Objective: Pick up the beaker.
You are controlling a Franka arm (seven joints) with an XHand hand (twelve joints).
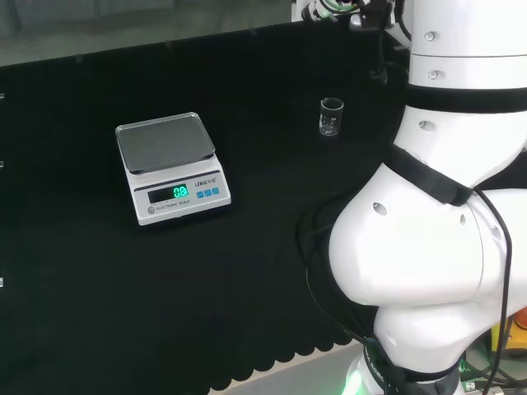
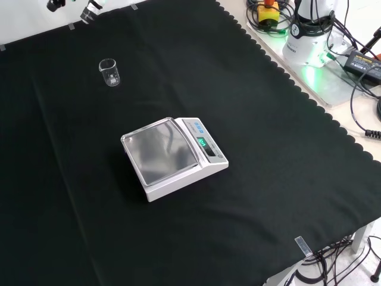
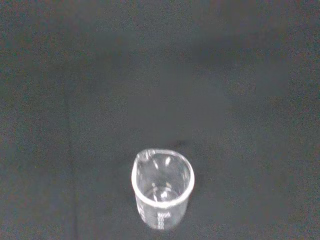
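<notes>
A small clear glass beaker (image 1: 331, 117) stands upright and empty on the black cloth, to the right of the scale in the head view. In the front view the beaker (image 2: 109, 72) is near the top left. The wrist view looks down on the beaker (image 3: 162, 187) from above, with its spout and printed marks visible. Part of the hand (image 1: 362, 18) shows at the top edge of the head view, above and beyond the beaker and apart from it. In the front view the hand (image 2: 89, 11) is at the top left edge, just past the beaker.
A white electronic scale (image 1: 169, 164) with a steel pan and a lit display sits at the cloth's middle (image 2: 172, 156). The arm's white links (image 1: 445, 206) fill the right of the head view. Cables and a power box (image 2: 363, 59) lie beyond the cloth's scalloped edge.
</notes>
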